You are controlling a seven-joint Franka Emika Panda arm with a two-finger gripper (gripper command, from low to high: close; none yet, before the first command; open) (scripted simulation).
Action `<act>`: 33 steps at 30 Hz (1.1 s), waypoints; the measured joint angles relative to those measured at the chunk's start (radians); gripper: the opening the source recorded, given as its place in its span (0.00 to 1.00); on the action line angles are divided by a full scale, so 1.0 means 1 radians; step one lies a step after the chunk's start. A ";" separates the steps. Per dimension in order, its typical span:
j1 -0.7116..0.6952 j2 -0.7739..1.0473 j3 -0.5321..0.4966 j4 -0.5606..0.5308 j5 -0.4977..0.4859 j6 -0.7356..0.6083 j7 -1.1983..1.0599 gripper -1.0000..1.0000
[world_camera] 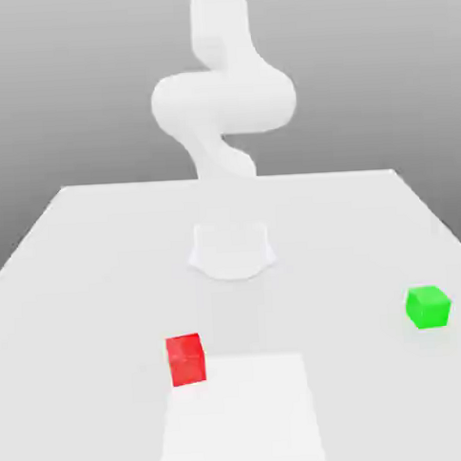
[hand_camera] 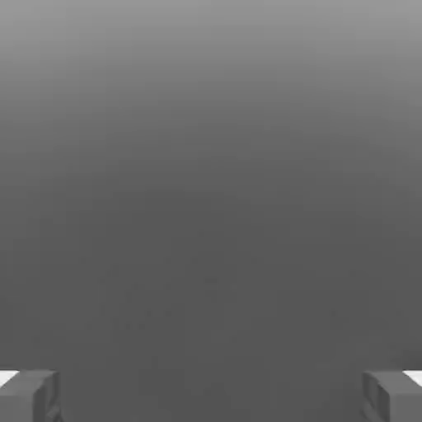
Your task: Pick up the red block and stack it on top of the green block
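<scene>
The red block [world_camera: 185, 358] rests on the white table [world_camera: 85, 280], toward the front and slightly to the exterior view's left of the middle. Well off to the exterior view's right lies the green block [world_camera: 428, 307], apart from the red one. In the hand view my gripper [hand_camera: 211, 396] is open, its two grey fingertips [hand_camera: 29, 396] standing far apart with nothing between them and plain grey background beyond. Neither block is touched by anything.
The white arm [world_camera: 223, 101] rises from its round base [world_camera: 231, 248] at the table's middle and bends upward past the picture's upper edge. A brighter white square patch [world_camera: 239, 415] lies flat on the table just beside the red block.
</scene>
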 joint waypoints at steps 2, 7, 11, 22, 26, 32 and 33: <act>-0.003 0.063 -0.016 -0.060 -0.016 0.048 -0.033 0.50; -0.012 0.216 -0.063 -0.207 -0.050 0.165 -0.117 0.50; -0.020 0.343 -0.109 -0.329 -0.068 0.261 -0.195 0.50; -0.063 0.831 -0.122 -0.526 0.099 0.634 -0.495 0.50; -0.126 0.924 -0.046 -0.513 0.154 0.713 -0.537 0.00; -0.128 0.920 -0.045 -0.514 0.149 0.710 -0.533 0.00; -0.118 0.896 -0.059 -0.518 0.131 0.689 -0.520 0.00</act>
